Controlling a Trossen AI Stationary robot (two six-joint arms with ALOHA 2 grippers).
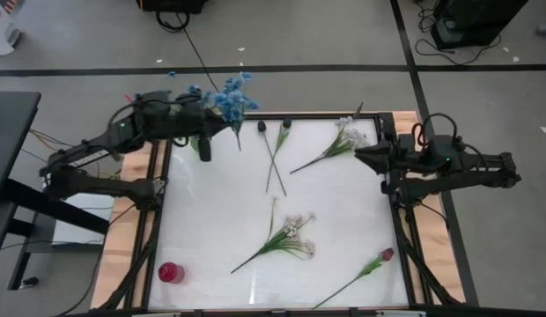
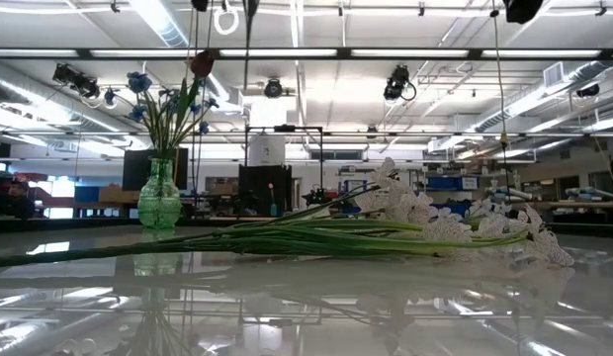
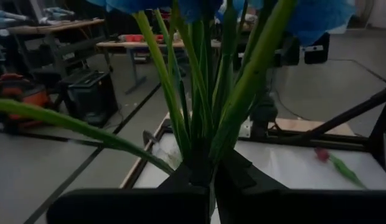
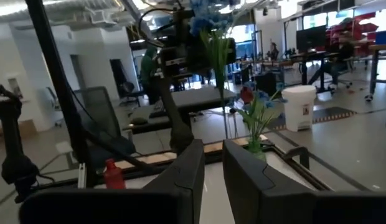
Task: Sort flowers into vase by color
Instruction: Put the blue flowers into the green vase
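Left end effector (image 3: 208, 177) pinched blue flowers (image 1: 231, 97) above the surface's (image 1: 343, 211) far-left corner; right end effector (image 4: 211, 165), slightly spread, waited empty at right.

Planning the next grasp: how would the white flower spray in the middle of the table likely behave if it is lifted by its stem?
The white flower spray would probably flop: its thin green stem is long and the blossom head branches wide. It looks light, so a gentle pinch may do. On the glossy table it might slide if nudged.
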